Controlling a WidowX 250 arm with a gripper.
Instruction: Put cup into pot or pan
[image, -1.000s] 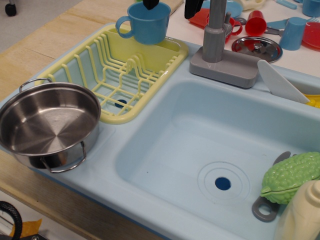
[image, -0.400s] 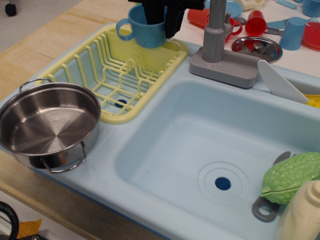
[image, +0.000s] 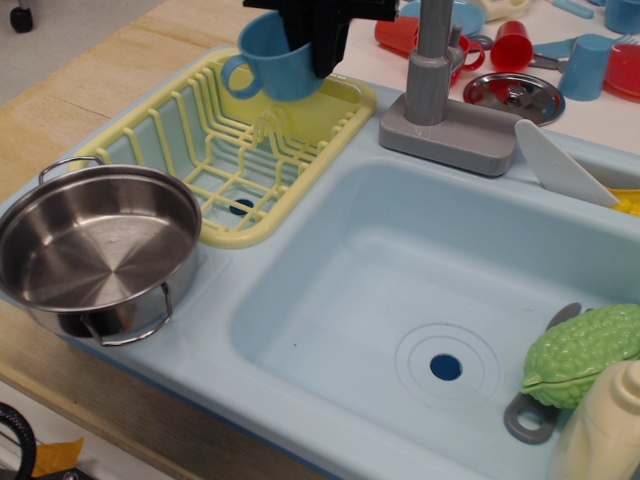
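Note:
The sky-blue cup (image: 270, 62) with a loop handle on its left hangs tilted above the far end of the yellow dish rack (image: 230, 150). My black gripper (image: 312, 38) comes down from the top edge and is shut on the cup's right rim. The stainless-steel pot (image: 95, 250) with wire loop handles stands empty at the near left, on the sink's drainboard, well apart from the cup.
A grey faucet (image: 432, 80) stands right of the gripper. The light-blue sink basin (image: 430, 290) holds a green toy vegetable (image: 580, 355) and a grey utensil. Red cups, a paler blue cup (image: 585, 65) and a steel lid (image: 513, 92) lie behind.
The gripper came down onto the cup and closed on its rim. The cup now tilts and sits slightly lower-left over the rack.

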